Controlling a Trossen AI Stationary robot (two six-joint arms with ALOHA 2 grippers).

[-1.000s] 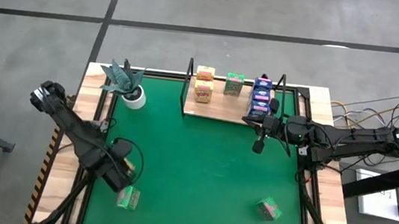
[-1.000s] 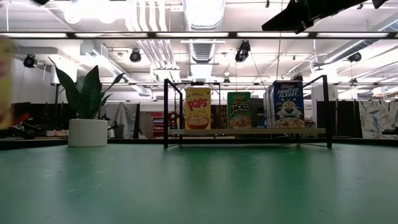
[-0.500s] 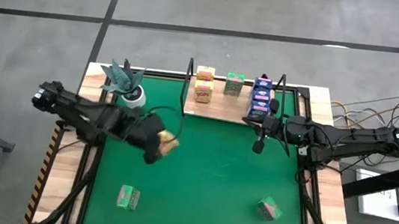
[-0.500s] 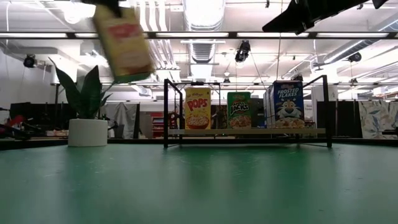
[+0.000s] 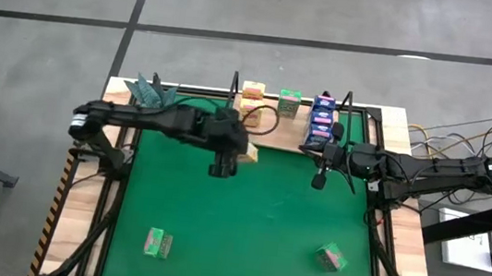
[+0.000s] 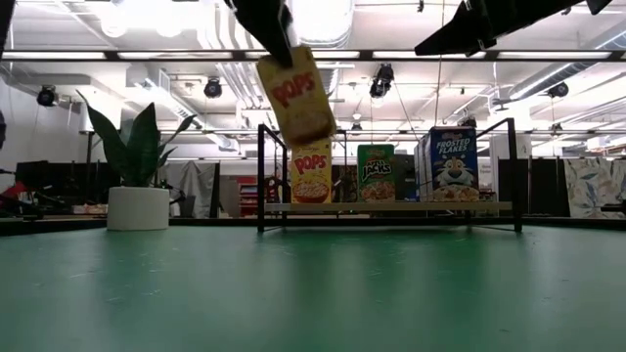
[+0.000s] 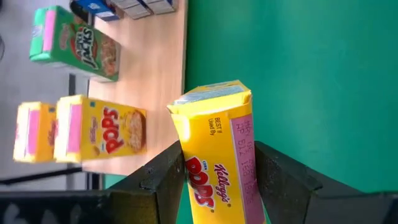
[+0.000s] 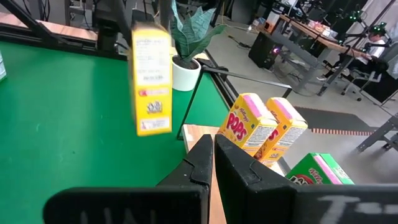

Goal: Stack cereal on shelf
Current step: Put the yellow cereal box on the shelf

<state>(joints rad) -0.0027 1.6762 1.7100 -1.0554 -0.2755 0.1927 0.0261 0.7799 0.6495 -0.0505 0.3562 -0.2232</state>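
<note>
In the low view, the picture's top edge cuts off the left tool (image 6: 264,20) above the yellow Pops box (image 6: 296,96).

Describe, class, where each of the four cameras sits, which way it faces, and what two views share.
High: overhead, facing down; both arms, shelf.
Low: table height, facing the shelf; left gripper carrying the yellow Pops box.
Left wrist: behind its fingers clamping that box.
Right wrist: behind the shut right gripper.
Shared: all four show the held box.

A potted plant (image 6: 138,181) stands at the green mat's (image 5: 246,222) far-left corner.
</note>
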